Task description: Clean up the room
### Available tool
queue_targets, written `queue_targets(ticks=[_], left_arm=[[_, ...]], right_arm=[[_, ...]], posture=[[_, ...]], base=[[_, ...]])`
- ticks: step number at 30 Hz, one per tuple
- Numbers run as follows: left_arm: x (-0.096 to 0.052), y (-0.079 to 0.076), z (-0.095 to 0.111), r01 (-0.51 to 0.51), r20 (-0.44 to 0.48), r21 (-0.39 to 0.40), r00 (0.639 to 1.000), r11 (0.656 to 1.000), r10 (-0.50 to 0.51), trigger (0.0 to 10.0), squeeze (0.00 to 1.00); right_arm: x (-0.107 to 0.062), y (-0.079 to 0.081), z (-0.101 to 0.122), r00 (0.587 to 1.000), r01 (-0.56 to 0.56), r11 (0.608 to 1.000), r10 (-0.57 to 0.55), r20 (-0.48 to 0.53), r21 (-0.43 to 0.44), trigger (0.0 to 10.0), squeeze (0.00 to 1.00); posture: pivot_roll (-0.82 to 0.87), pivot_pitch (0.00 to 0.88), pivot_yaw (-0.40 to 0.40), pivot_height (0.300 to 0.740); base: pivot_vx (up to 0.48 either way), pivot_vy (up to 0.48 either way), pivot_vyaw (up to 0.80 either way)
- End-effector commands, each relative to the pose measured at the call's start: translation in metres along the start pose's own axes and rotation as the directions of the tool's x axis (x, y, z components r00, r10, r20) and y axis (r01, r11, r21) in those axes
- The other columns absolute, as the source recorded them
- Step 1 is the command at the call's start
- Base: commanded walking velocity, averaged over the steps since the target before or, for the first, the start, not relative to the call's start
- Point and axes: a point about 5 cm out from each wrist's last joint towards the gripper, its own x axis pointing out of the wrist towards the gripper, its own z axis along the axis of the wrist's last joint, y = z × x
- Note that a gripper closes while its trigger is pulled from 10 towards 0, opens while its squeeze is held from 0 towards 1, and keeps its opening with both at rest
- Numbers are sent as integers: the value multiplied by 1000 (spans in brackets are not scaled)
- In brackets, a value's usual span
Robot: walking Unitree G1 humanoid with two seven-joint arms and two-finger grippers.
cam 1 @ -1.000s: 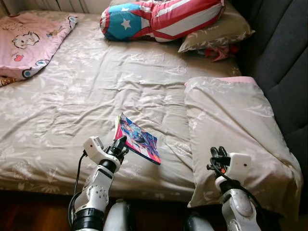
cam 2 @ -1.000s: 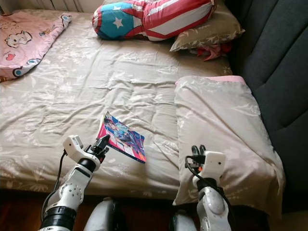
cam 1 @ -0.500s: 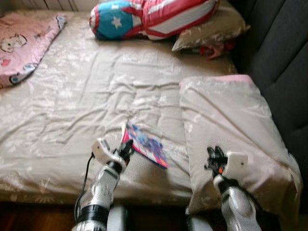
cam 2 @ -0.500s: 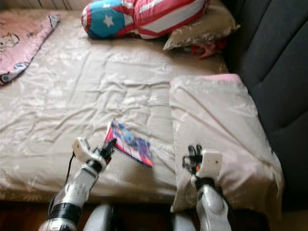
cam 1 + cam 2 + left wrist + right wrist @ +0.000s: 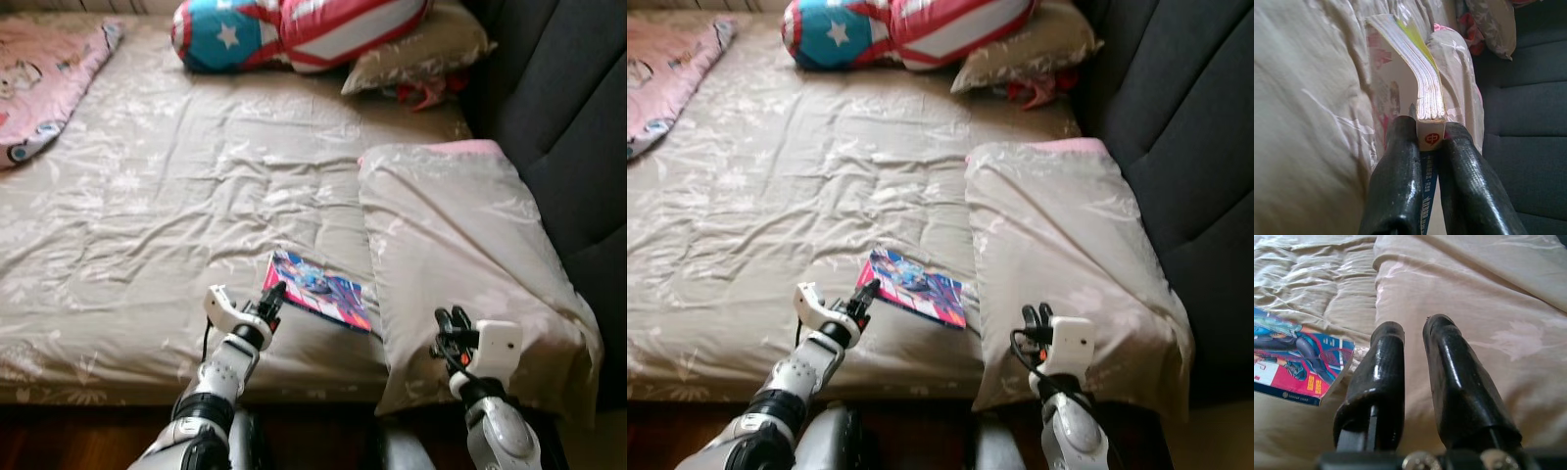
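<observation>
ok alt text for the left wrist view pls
The left gripper is shut on the spine end of a comic book, its two black fingers pinching it above the beige bedsheet. A dark upholstered headboard stands beyond.

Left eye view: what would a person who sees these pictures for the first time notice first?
The eye goes first to the colourful comic book, near the front edge of the beige bed, with the left end effector shut on its corner. Next comes the stars-and-stripes cushion at the far end of the bed. A large beige pillow lies beside the book, with the right end effector over its near end.
</observation>
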Motion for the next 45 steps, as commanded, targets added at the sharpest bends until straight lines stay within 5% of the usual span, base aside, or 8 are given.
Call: queue_targets(ticks=[1,11,26,27,28,29,45], left_arm=[[6,-8,-1,29,-2,14,1000,999,-29,10000,0],[-1,14,-2,-149,34,40,988,988,148,10000,0],[-6,24,-3,-194,39,51,981,980,192,10000,0],[-7,24,-4,-195,46,50,980,979,193,10000,749],[-7,24,-4,-195,46,50,980,979,193,10000,749],[-7,24,-4,-194,51,45,980,980,192,10000,1000],[-17,33,-16,-179,39,33,983,983,177,10000,1000]], right_arm=[[-7,-5,0,1000,17,1000,-17,-10,4,10000,0],[-27,-7,-1,998,35,999,-35,-43,-2,10000,0],[-33,-5,0,997,37,999,-37,-68,1,10000,0],[-32,-4,0,997,36,999,-36,-72,3,10000,0],[-32,-4,0,997,36,999,-36,-72,3,10000,0],[-31,-4,-1,997,35,999,-35,-75,4,10000,0],[-22,-1,-4,995,37,999,-36,-89,9,10000,0]], posture=[[-214,314,-71,655],[-263,374,-84,655],[-262,404,-92,655],[-258,402,-93,655],[-258,402,-93,655],[-256,402,-94,655],[-214,374,-79,655]], base=[[0,0,0],[0,0,0],[0,0,0],[0,0,0],[0,0,0],[0,0,0],[0,0,0]])
